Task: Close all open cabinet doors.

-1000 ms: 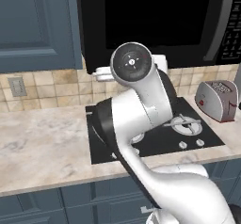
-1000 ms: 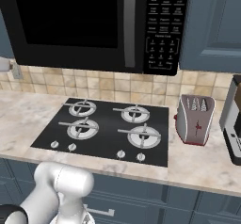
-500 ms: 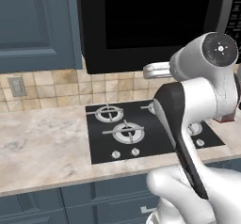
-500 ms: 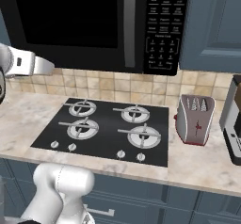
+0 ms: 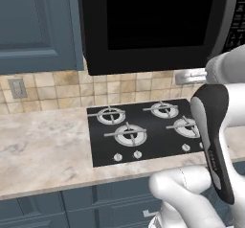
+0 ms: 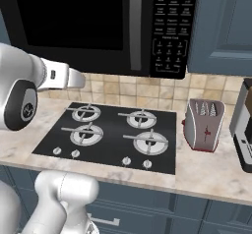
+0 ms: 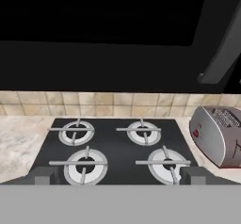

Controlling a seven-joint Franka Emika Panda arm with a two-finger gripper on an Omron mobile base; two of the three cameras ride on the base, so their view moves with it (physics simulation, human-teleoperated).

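Observation:
A slate-blue upper cabinet door (image 5: 37, 27) hangs left of the black microwave (image 5: 158, 23); another cabinet door (image 6: 222, 26) hangs to the microwave's right. Neither stands visibly swung out from these angles. Blue lower fronts (image 6: 147, 201) run under the counter. My gripper (image 7: 117, 176) is open, its dark fingertips (image 7: 41, 175) spread wide with nothing between them. It hovers level above the cooktop (image 7: 117, 148), facing the tiled backsplash. The white hand (image 6: 66, 78) shows just below the microwave and, in the left base view, the hand (image 5: 190, 76) reaches left from the arm.
A steel toaster (image 6: 203, 125) stands right of the cooktop (image 6: 110, 134), with a dark coffee machine (image 6: 243, 125) at the far right. A wall socket (image 5: 17, 88) sits on the backsplash. The marble counter (image 5: 43, 145) runs left of the burners. My arm (image 5: 215, 145) fills the right side.
The arm has swung from the middle of the cooktop to the right in the left base view. The hand has come into the right base view from the left, under the microwave.

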